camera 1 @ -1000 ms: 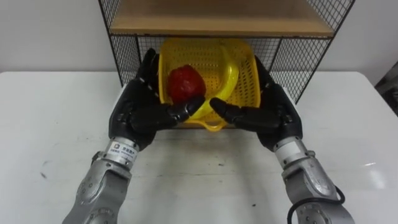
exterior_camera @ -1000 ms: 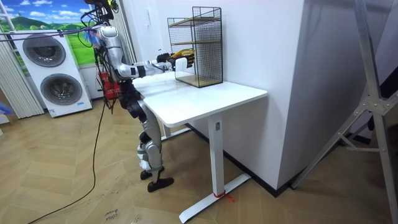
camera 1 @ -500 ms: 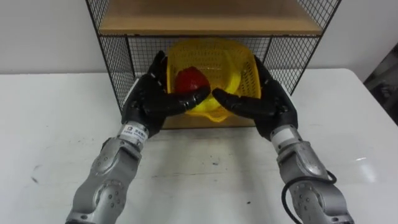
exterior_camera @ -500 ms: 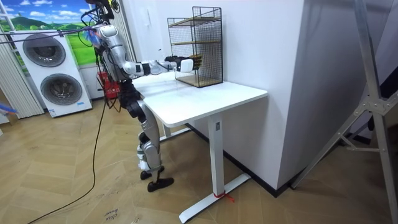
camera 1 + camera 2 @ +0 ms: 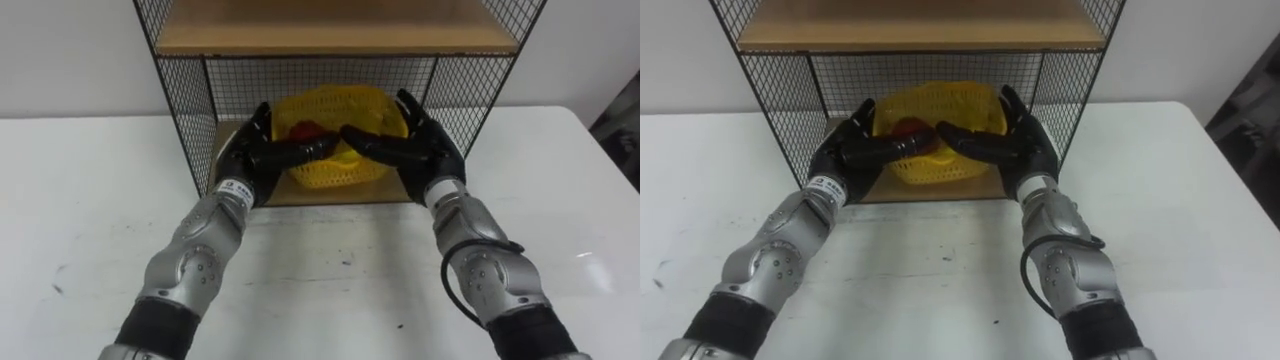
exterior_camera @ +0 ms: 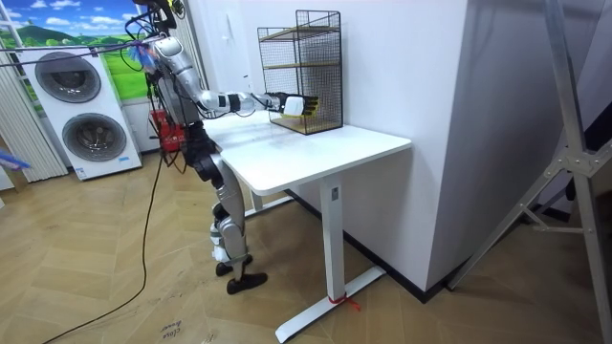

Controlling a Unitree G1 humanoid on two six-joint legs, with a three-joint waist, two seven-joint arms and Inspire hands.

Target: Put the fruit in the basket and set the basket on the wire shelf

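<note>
- Table (image 5: 330,260): white top across the lower half of the frame. Both forearms lie over it, coming in from the lower left and lower right corners.
- Left hand (image 5: 250,160): left of centre, inside the front opening of the shelf's lower compartment. The palm is against the basket's left side, the fingers are stretched nearly straight up along it and kept together, and the thumb reaches across the basket's front.
- Right hand (image 5: 425,155): right of centre, mirroring the other. The fingers are straight along the basket's right side, and the thumb points inward across the front, close to the other thumb.
- Basket (image 5: 335,172): yellow perforated plastic, centre of the frame, pressed between the two hands. It sits within the lower compartment, down at the bottom board (image 5: 330,195); whether it rests on the board cannot be told.
- Red fruit (image 5: 303,130): inside the basket, left of its middle, partly hidden behind the thumbs.
- Wire shelf (image 5: 190,110): black mesh frame standing on the table at the upper middle, against the wall.
- Upper board (image 5: 340,30): wooden, top of the frame, directly above the basket.
- Room view: the robot stands at the table's long side on the left, with both arms extended to the shelf.
- Washing machines (image 6: 69,81): stacked at the far left.
</note>
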